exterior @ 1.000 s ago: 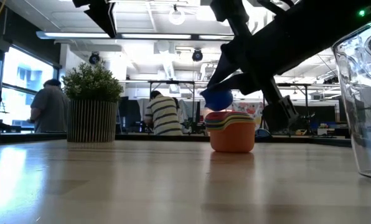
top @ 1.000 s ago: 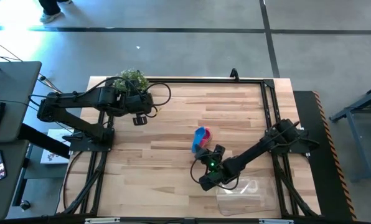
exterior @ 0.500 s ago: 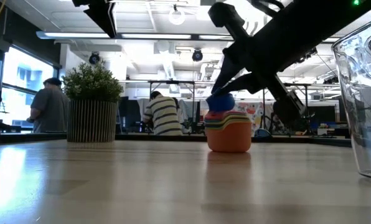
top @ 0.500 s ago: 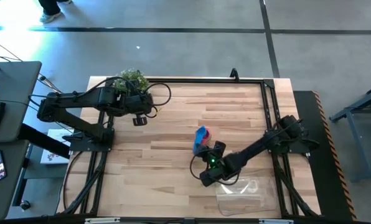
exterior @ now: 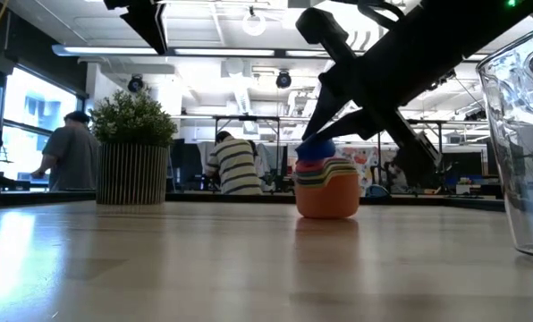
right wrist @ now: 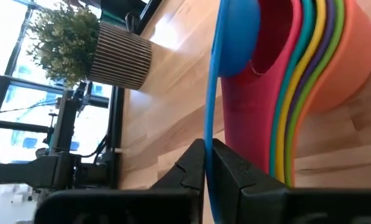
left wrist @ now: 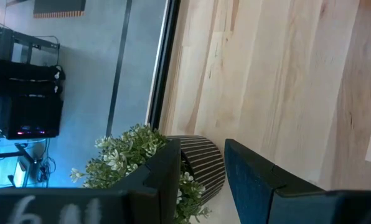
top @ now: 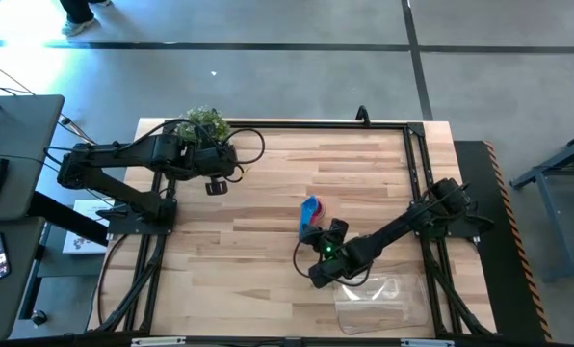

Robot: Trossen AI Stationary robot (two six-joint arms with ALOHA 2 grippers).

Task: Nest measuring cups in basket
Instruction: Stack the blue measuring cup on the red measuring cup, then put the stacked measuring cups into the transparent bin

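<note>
A nested stack of measuring cups (exterior: 330, 192), orange outermost, stands upright on its base on the wooden table near the middle (top: 313, 208). My right gripper (top: 318, 231) is shut on a blue cup (exterior: 315, 150) at the top of the stack. In the right wrist view the blue cup's bowl (right wrist: 236, 37) sits in the mouth of the pink cup (right wrist: 266, 81). The clear basket (top: 383, 294) stands on the table near the front right, beside my right arm. My left gripper (top: 215, 184) is open and empty at the far left, by the potted plant. My right gripper pinches the blue cup's flat handle (right wrist: 209, 134) between its two fingers, which lie along the handle. The fingers come slanting down from the table's near right side. The cup's bowl rests tilted in the top of the stack.
A potted plant (top: 205, 123) in a ribbed pot (exterior: 131, 174) stands at the far left corner, close to my left gripper. The basket's clear wall (exterior: 521, 152) stands near the front right. People show in the room behind the table (exterior: 231, 165).
My right gripper has gone down toward the stack with the blue cup. The cup, which hung just above the stack, now sits lower, with its bowl in the top of the stack.
</note>
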